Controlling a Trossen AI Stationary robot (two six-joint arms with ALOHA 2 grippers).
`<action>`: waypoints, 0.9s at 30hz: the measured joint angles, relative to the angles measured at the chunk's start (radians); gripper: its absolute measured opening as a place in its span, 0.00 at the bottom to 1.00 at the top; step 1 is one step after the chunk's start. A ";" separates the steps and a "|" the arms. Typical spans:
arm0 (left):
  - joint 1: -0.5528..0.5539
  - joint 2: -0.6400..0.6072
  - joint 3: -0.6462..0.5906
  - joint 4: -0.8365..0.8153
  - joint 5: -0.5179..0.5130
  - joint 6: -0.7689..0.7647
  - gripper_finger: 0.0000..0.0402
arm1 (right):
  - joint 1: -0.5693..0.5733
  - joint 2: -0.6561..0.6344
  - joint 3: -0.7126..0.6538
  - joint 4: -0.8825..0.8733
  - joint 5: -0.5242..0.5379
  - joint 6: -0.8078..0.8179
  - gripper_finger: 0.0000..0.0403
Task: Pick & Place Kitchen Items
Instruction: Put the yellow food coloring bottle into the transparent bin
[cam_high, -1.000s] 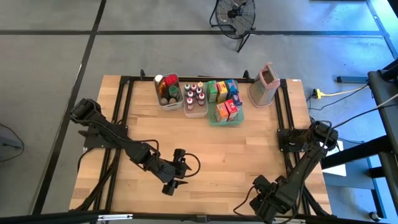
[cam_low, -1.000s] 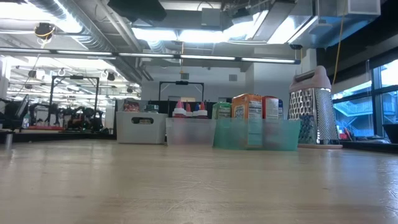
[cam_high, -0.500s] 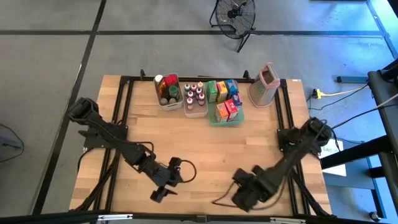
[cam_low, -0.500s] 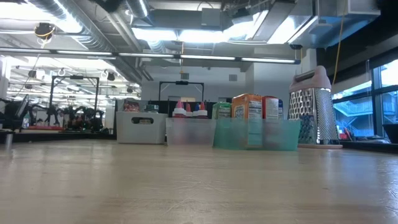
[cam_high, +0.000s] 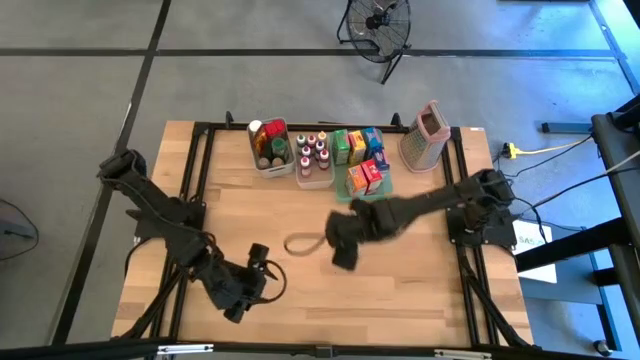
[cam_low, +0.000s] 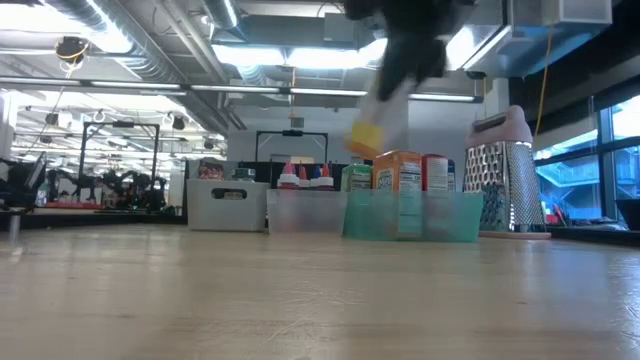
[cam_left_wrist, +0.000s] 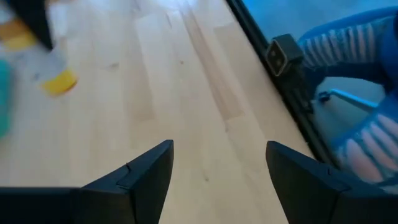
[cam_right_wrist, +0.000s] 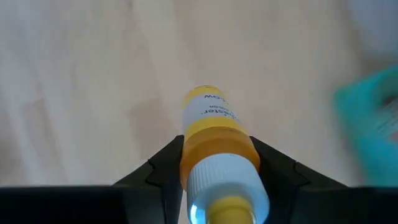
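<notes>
Right jaws clamped on yellow bottle above table centre; left jaws spread, empty, near front edge.

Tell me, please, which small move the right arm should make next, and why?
Probably carry on toward the clear bin of small capped bottles: the right tool grips a small yellow bottle with a white cap above bare wood, short of the bins.

Two dark jointed arms, looped black cables.
</notes>
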 joint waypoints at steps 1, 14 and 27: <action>-0.011 -0.007 0.000 -0.008 -0.027 0.007 0.62 | -0.031 0.000 0.015 0.000 0.003 -0.049 0.37; -0.061 -0.049 0.000 -0.146 -0.197 0.040 0.62 | -0.385 0.001 0.116 0.053 -0.004 -0.419 0.37; -0.027 -0.049 0.000 -0.193 -0.151 0.073 0.62 | -0.510 0.168 0.117 0.152 -0.041 -0.546 0.37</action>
